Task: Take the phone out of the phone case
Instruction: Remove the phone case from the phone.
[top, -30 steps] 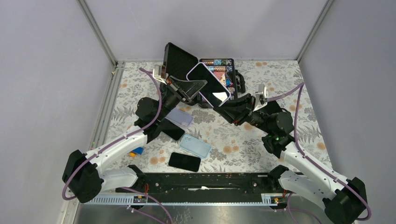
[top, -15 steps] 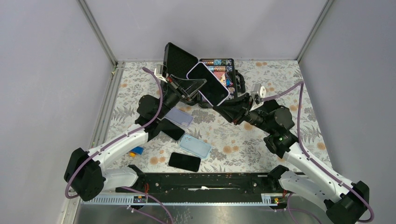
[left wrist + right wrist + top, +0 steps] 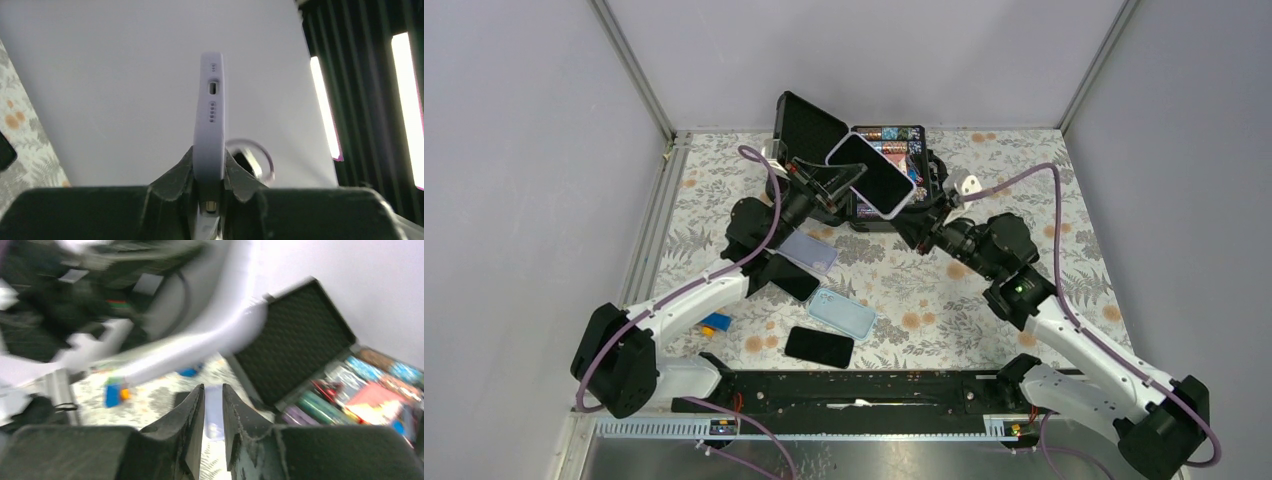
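— Lilac phone case (image 3: 210, 125), edge-on, clamped by the left gripper (image 3: 210, 156). Is the phone (image 3: 871, 174) visible?
— Yes, best from above: screen up, held over the open black box (image 3: 808, 124). The right wrist view is blurred; the right gripper (image 3: 212, 388), fingers nearly together and empty, sits just beside the phone's lower end.

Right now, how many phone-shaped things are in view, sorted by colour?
Lilac: 2 (held cased phone, loose lilac case)
Light blue: 1 (blue case)
Black: 2 (near black phone, dark slab beside the loose lilac case)
Total: 5
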You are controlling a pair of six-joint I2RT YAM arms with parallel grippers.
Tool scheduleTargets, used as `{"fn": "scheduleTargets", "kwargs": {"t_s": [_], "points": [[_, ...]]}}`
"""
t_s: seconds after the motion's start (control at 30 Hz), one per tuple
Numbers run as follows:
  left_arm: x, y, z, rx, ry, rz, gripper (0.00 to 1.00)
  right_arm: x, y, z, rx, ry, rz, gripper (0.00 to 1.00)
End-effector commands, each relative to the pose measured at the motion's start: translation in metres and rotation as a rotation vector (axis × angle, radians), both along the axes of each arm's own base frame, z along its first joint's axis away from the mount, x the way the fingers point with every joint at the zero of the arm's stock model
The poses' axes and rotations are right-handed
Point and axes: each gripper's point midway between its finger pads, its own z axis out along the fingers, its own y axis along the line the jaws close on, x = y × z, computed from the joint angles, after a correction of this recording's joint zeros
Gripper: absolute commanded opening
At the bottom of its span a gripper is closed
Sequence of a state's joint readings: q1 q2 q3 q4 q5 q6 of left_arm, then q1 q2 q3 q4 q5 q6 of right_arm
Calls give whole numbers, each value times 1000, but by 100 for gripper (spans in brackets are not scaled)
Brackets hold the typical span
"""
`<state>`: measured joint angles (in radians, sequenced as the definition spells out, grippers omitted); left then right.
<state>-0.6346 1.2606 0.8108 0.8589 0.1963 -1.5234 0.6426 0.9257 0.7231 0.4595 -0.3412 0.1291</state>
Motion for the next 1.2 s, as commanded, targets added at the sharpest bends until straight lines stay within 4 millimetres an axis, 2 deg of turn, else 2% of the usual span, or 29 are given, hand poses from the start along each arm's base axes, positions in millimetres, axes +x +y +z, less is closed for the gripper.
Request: {"fn": "scheduleTargets", "kwargs": {"t_s": [0.0, 0.07, 0.17, 0.3, 0.4, 0.53, 0.6, 0.7, 0.8, 1.0, 1.17], "points": [[-95, 8, 85, -207, -214, -310, 0, 48, -31, -54, -139, 104, -269, 13], [-90, 9, 80, -196, -212, -286, 0, 42, -28, -44, -97, 115, -243, 24], [-83, 10, 73, -172, -209, -242, 0, 28, -26, -27, -42, 105, -194, 48], [-70, 12, 64, -138, -201, -182, 0, 12, -30, -12, 0, 83, -155, 69], [-63, 16, 61, -120, -209, -146, 0, 2, -35, -5, 17, 85, -150, 78], [-54, 24, 56, -87, -227, -94, 0, -20, -33, 8, 21, 90, -66, 81], [-50, 29, 53, -62, -241, -72, 0, -33, -28, 16, 35, 94, 12, 83], [-55, 32, 59, -6, -324, -87, 0, -58, -13, 30, 42, 115, 189, 93], [-63, 35, 66, 44, -415, -127, 0, -63, -3, 44, 69, 189, 257, 99], [-74, 51, 73, 71, -492, -142, 0, -42, 4, 74, 215, 259, 232, 97], [-77, 61, 76, 63, -502, -135, 0, -40, 10, 93, 353, 274, 298, 73]]}}
